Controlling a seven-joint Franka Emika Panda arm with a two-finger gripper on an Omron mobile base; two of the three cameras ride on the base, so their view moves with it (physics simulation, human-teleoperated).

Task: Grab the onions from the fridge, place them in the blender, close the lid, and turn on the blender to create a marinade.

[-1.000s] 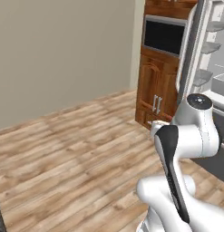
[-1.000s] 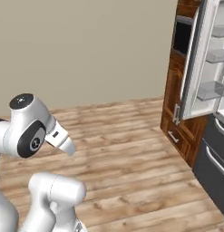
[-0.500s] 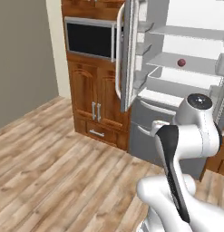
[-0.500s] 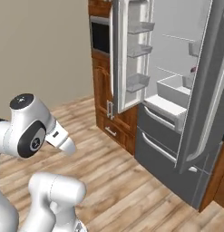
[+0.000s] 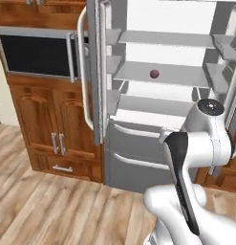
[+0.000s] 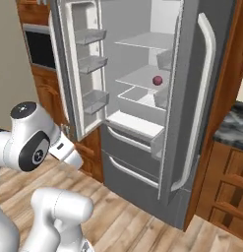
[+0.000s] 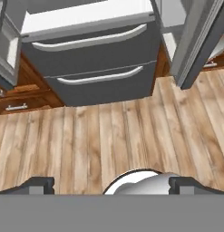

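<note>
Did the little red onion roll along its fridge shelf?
Cannot tell. The camera drove closer, so everything shifted. The onion sits on the same middle shelf of the fridge.

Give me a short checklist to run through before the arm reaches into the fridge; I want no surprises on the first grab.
1. Fridge doors open: ok, both stand open and the shelves show.
2. Onion located: ok, one dark red ball sits alone on a middle shelf, also clear in the right base view.
3. Second onion: cannot tell, no other shows on the visible shelves.
4. Gripper ready: ok, fingertips stand wide apart with nothing between them.
5. Gripper aimed at the shelf: not ok, the hand view looks down at the wood floor and the lower drawers.
</note>
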